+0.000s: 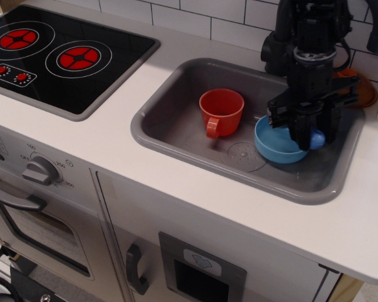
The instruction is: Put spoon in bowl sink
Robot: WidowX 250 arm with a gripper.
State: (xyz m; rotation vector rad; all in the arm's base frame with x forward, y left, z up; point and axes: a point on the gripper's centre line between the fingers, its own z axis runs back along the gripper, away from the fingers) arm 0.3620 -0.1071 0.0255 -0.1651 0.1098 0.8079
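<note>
The grey sink [176, 126] is set into the white counter. The light blue bowl [274, 146] stands on the sink floor at the right. My gripper [302, 135] hangs over the right part of the bowl, its black fingers close together. A small light blue piece, the handle of the spoon [317, 138], shows between the fingers. The spoon's grey scoop is hidden behind the fingers. The gripper covers the right rim of the bowl.
A red-orange cup [222, 111] with a handle stands in the sink left of the bowl. A round drain mark [242, 155] lies between them. A black faucet [278, 47] rises behind the sink, an orange lid [360, 88] lies at the back right, and a stove top [57, 53] is at the left.
</note>
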